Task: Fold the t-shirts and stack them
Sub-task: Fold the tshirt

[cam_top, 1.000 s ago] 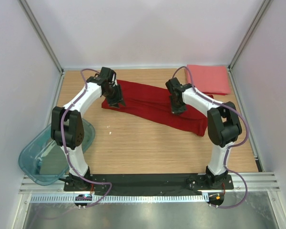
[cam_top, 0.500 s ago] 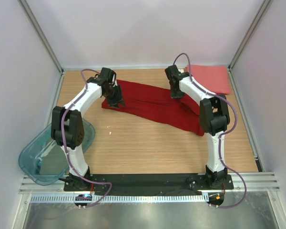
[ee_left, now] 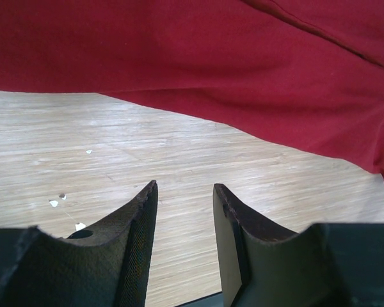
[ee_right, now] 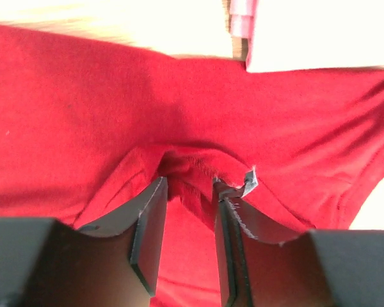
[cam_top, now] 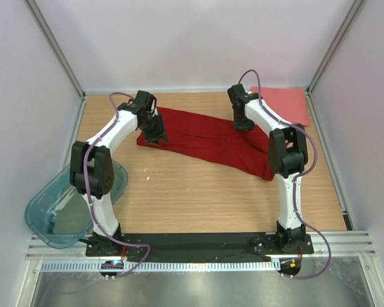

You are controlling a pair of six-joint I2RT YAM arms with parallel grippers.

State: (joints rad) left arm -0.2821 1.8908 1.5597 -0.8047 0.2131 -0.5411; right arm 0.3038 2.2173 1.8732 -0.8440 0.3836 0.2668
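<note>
The dark red t-shirt [cam_top: 198, 137] lies spread in a slanting band across the far half of the table. The salmon-pink t-shirt [cam_top: 285, 105] lies folded in the far right corner. My left gripper [cam_top: 157, 135] is open and empty at the red shirt's left end; in the left wrist view it [ee_left: 184, 188] hangs over bare wood just short of the shirt's edge [ee_left: 211, 64]. My right gripper [cam_top: 244, 123] is at the shirt's far right edge, next to the pink shirt. In the right wrist view it [ee_right: 191, 185] is opening over a puckered bunch of the red cloth [ee_right: 83, 115].
A translucent teal bin [cam_top: 57, 211] hangs over the table's left near edge. White walls and metal posts close in the table on three sides. A sliver of the pink shirt [ee_right: 240, 25] shows at the top of the right wrist view.
My right gripper has moved from the middle of the red shirt toward the far right, beside the pink shirt, drawing cloth with it. The left arm has not moved.
</note>
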